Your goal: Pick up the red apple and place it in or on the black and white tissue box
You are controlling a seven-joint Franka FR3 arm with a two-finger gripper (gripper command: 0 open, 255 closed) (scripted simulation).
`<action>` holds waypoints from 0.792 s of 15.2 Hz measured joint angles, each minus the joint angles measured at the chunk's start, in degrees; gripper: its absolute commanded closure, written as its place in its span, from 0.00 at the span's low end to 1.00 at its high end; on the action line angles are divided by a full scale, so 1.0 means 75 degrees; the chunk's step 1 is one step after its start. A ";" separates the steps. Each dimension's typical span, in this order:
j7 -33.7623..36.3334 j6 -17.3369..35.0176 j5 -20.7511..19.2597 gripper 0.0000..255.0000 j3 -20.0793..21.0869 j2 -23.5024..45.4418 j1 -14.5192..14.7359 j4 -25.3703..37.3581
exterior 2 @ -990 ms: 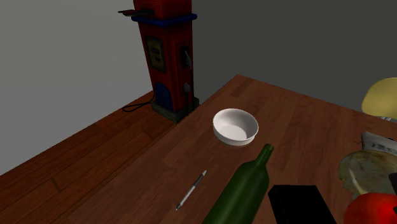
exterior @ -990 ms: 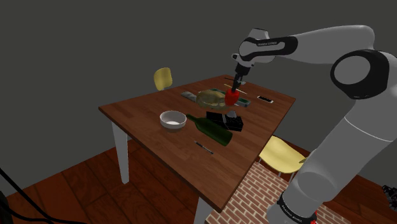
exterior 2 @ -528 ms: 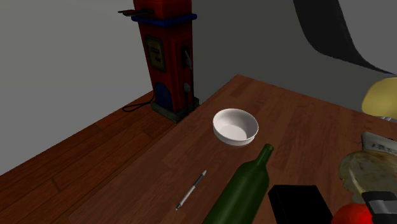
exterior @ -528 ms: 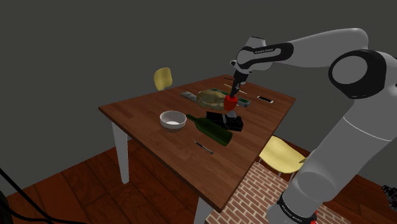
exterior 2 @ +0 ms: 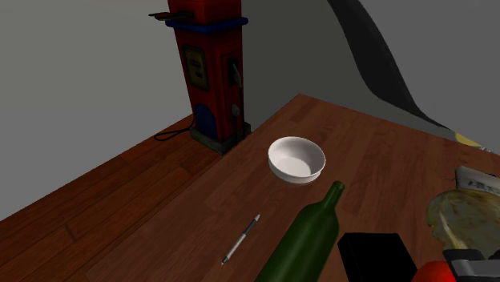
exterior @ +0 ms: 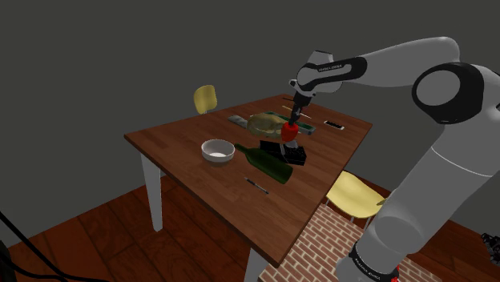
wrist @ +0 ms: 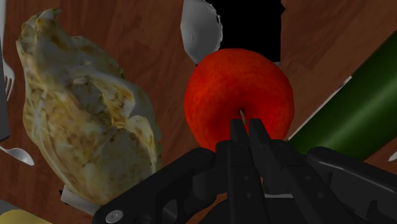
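Jaws pinched narrow on top of red apple (exterior: 291, 129), which hangs just above black tissue box (exterior: 290, 153) on bench (exterior: 196, 178); best to centre over box top, lower till touching, open gently so it won't roll toward green bottle (exterior: 268, 164)

Dim, flat light; wrist view somewhat brighter

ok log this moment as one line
phase: place | gripper: shut on red apple | position: above black tissue box | released: no
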 measured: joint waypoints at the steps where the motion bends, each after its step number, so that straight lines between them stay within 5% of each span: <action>1: 0.0000 0.0001 0.0001 0.00 0.0000 0.0001 0.0000 0.0000; 7: -0.0001 0.0002 0.0001 0.00 0.0000 0.0002 0.0000 0.0002; 12: 0.0111 -0.0808 -0.0135 0.00 0.0046 -0.0342 0.0011 0.0498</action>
